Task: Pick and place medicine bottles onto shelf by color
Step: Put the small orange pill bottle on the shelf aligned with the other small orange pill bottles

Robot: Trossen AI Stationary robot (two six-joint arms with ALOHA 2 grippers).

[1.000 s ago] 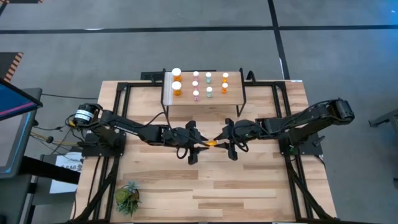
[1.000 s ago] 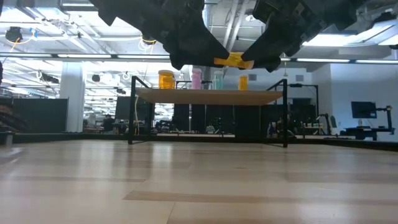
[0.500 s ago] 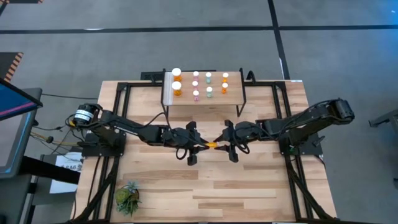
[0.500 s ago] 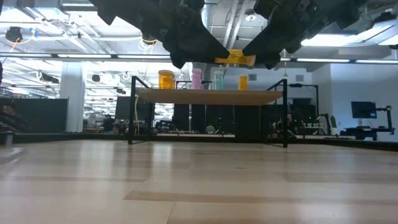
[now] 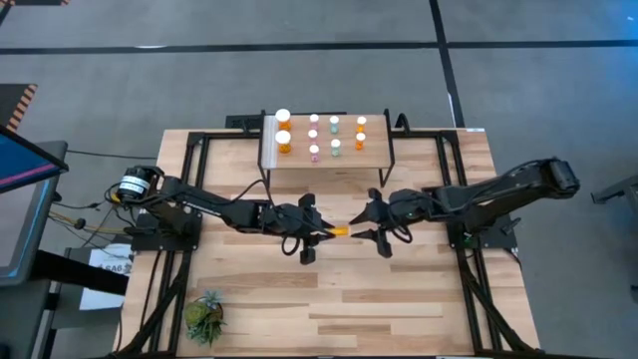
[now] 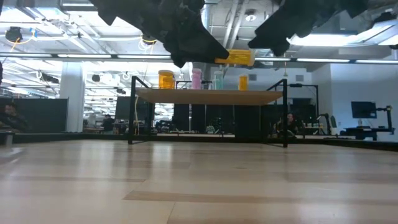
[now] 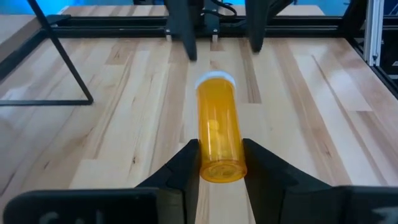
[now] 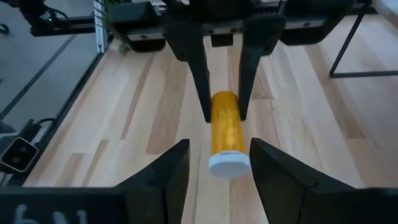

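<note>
An orange medicine bottle point(image 7: 217, 140) with a white cap point(image 8: 229, 163) lies level in the air above the table's middle, with my left gripper point(image 5: 321, 231) shut on it. My right gripper point(image 5: 365, 226) stands open just to the right of the cap, clear of it; in the low view point(image 6: 273, 37) a gap shows between them. On the shelf point(image 5: 324, 162) at the table's far side, several medicine bottles stand upright in rows by color: orange point(image 5: 283, 131), pink point(image 5: 314, 135), pale green point(image 5: 335, 135) and small orange point(image 5: 360, 132). My left gripper pinches the bottle's body at its bottom end point(image 7: 219, 167) between its two fingers point(image 7: 186, 163), one on each side. The fingers come slanting down from the table's left and lie along the bottle. The bottle is lifted clear, about level, its cap pointing toward the right arm.
A small green potted plant point(image 5: 204, 317) stands at the near left corner. The shelf's black legs point(image 6: 285, 112) rise from the table behind the grippers. Bare wood tabletop point(image 5: 399, 299) lies in front of and below both grippers.
My right gripper has opened, let go of the bottle's cap end and drawn back toward the table's right edge, rising a little. The orange bottle has stayed level in the air in my left gripper, which has kept its place.
</note>
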